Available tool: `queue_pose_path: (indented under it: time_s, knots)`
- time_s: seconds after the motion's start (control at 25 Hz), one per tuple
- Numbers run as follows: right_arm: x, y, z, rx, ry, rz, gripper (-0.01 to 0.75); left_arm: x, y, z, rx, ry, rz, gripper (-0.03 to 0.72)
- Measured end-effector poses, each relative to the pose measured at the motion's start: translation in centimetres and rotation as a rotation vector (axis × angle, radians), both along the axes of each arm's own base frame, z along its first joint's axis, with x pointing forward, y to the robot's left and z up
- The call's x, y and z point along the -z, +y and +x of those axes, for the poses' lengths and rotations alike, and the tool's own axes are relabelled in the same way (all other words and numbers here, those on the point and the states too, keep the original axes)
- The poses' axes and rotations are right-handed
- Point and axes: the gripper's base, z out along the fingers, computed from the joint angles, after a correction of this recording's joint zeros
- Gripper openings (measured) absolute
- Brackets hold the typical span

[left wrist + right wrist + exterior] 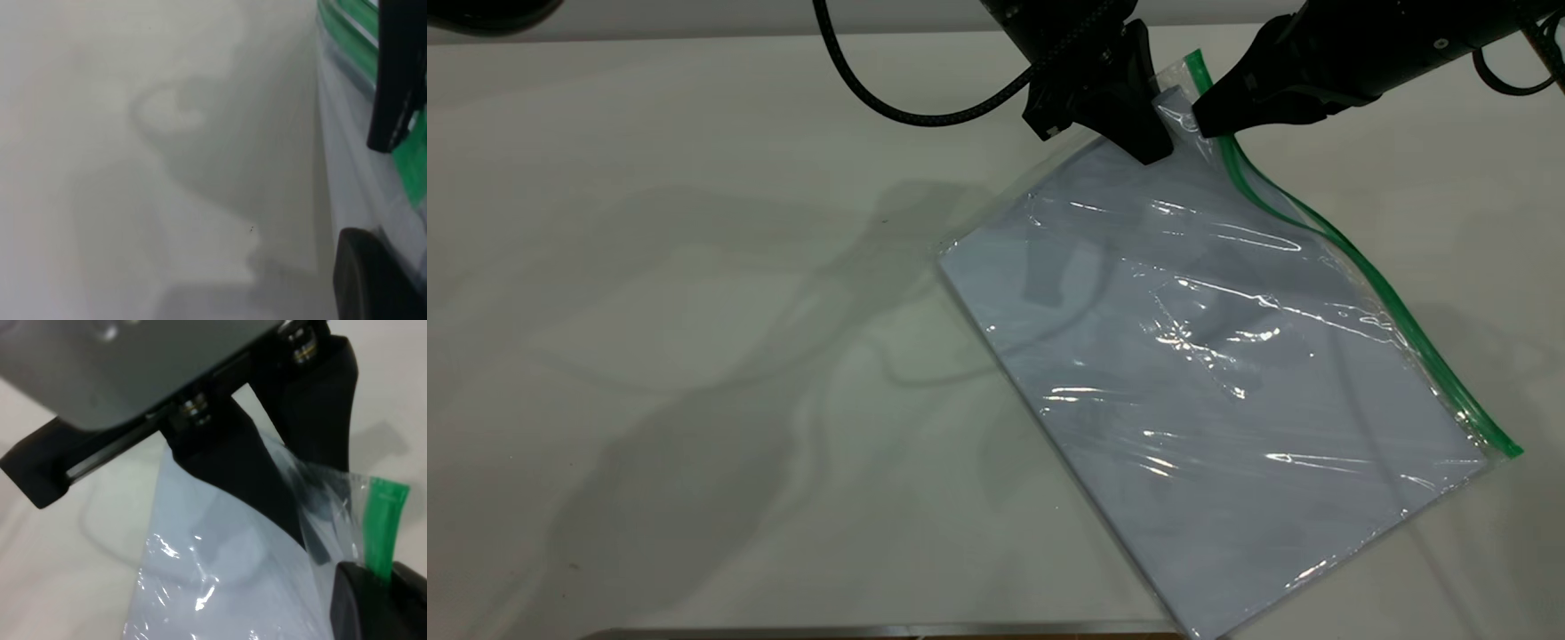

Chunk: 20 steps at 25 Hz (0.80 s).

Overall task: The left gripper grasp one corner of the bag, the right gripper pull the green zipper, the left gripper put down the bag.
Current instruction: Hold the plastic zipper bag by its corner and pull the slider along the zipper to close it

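Far edge of the surface (pixel 649 293), right of centre: left gripper (pixel 1152 133) clenched on the corner of the bag (pixel 1174 102), lifting it clear while the bag (pixel 1209 382) slopes down toward the near right corner, lower end resting flat. Right gripper (pixel 1205 120) closing in just beside, fingers (pixel 1227 102) pinched at the green zipper (pixel 1369 276) near its raised end; slider itself hidden. Looks light, thin, floppy and slick, creasing under tension. Best held right at the stiffer green strip, pulled along its line, not across
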Motion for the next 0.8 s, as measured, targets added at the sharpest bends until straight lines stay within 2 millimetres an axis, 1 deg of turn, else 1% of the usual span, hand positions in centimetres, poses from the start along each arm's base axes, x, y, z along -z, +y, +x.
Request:
queue_pose_path:
  time_s: [0.44, 0.8]
  knots:
    - [0.1, -0.1, -0.2, -0.014, 0.036, -0.035, 0.03, 0.1, 0.1, -0.1, -0.03, 0.046, 0.0, 0.053]
    - [0.1, -0.3, -0.1, -0.007, 0.039, -0.072, 0.03, 0.2, 1.1, 0.5, -0.063, 0.116, -0.053, 0.053]
